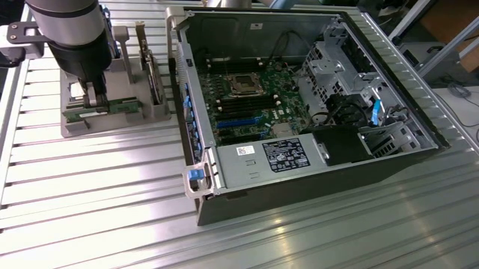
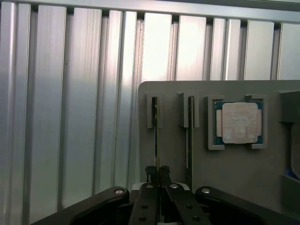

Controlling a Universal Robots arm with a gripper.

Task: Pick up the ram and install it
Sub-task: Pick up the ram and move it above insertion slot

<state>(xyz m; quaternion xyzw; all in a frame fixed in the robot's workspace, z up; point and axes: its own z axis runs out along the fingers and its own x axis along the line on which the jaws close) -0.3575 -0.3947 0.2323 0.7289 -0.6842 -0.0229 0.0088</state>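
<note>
My gripper point(image 2: 157, 174) is pinched narrow on the edge of the ram point(image 2: 156, 136), which stands upright in its slot in the grey holder point(image 2: 234, 173). I judge that a skewed pull could jam it in the slot, or the thin edge could slip free. I count two sticks, with the second ram stick point(image 2: 188, 136) just beside, one processor chip point(image 2: 239, 123), and one open computer case point(image 1: 299, 191).

An open computer case point(image 1: 299, 193) lies on the ribbed table point(image 1: 90, 190), motherboard point(image 1: 250, 112) exposed. Beside it, at the exterior view's left, a grey holder point(image 1: 112, 128) carries a processor point(image 2: 238, 123).
</note>
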